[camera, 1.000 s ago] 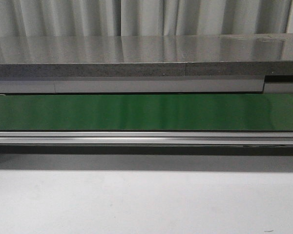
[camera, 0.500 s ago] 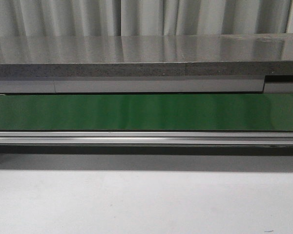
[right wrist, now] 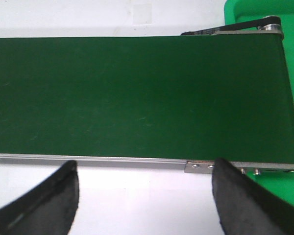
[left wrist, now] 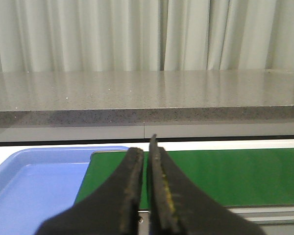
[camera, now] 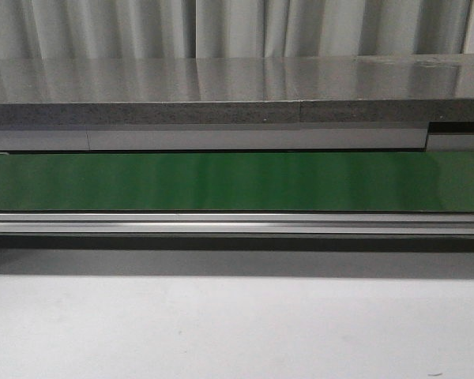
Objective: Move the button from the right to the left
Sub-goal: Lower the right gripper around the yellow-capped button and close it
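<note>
The right gripper [right wrist: 143, 183] hung with its jaws spread wide and nothing between them, its two dark fingers [right wrist: 44, 200] poised above the near aluminium rail [right wrist: 88, 160] of a green conveyor belt [right wrist: 137, 93], the belt's end roller and a bright green bin [right wrist: 264, 12] lying at one end. The left gripper [left wrist: 148, 188] was pinched almost closed, only a thin slit showing between its worn black fingers [left wrist: 132, 186], and it held nothing; beyond it lay a blue tray [left wrist: 34, 186] set against the end of the belt, then a speckled grey stone ledge [left wrist: 147, 95] and pale curtains [left wrist: 112, 34]. The front camera showed the white worktop [camera: 237, 332] in the foreground and the belt running bare across the frame. The button was not visible in any view, so its position, the direction it pointed and the lie of its long axis could not be told. Judged from the task alone, a small push-button switch would likely be light and rigid, with a smooth rounded cap apt to slip from the fingers and a squarer body offering flatter faces; taking it across the body rather than the cap would seem the safer hold, with the jaws set across its long axis once that could be seen. The wide-set right gripper appeared best placed to receive it at the belt's right-hand end.
</note>
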Motion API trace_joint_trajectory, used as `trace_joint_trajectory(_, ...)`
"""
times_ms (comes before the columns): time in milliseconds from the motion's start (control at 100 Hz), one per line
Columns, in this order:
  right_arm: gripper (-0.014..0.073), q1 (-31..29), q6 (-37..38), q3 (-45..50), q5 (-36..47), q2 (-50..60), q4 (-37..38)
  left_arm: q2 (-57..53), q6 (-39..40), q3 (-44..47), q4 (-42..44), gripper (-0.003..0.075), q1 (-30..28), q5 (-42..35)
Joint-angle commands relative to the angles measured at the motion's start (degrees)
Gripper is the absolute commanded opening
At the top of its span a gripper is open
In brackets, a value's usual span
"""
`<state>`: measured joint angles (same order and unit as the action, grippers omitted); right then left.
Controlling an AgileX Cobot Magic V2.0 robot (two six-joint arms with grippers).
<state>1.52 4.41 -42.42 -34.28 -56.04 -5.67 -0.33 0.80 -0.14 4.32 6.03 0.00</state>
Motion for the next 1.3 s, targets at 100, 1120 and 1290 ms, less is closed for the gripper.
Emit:
trace_joint_trajectory(100, 0.0592, -0.57, 0.11, -5.32, -1.00, 0.10, 2.49, -1.99, 0.57, 2.41, -0.12, 0.0005, 0.52, -4.69)
trace_joint_trajectory(1120, 0.0592, -27.02, -26.19, -22.87, -0.96, -27.56, 0.27, -1.99, 0.57, 2.41, -0.12, 0.0005, 0.52, -4.69)
trace_joint_trajectory(1290, 0.0592, -30.21, -31.35, -24.04, -2.38, -30.31, 0.27, -1.99, 0.57, 2.41, -0.12, 0.0005, 0.52, -4.69)
